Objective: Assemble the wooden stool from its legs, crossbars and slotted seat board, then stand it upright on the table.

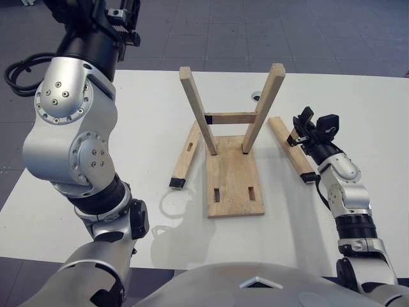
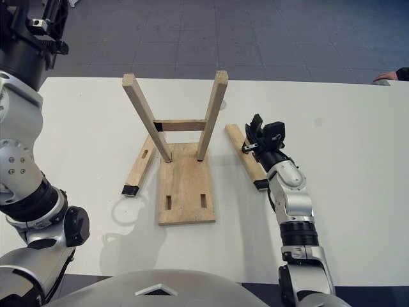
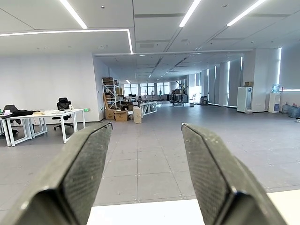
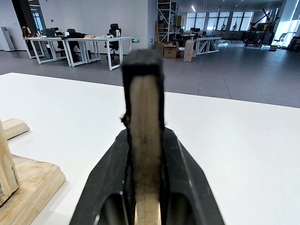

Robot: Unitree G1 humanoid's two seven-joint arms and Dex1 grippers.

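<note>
Seat board lies flat on table, its two near slots empty. Just right of it, R gripper is clamped on a short crossbar, over a loose leg: pale wood w/ black end cap, lying flat, long axis near-to-far, so R arm is nearer and the slots lie left of it. 2nd loose leg lies left of board, two upright legs w/ crossbar stand at its far end, and L gripper is raised high far-left, fingers spread, holding nothing.
</note>
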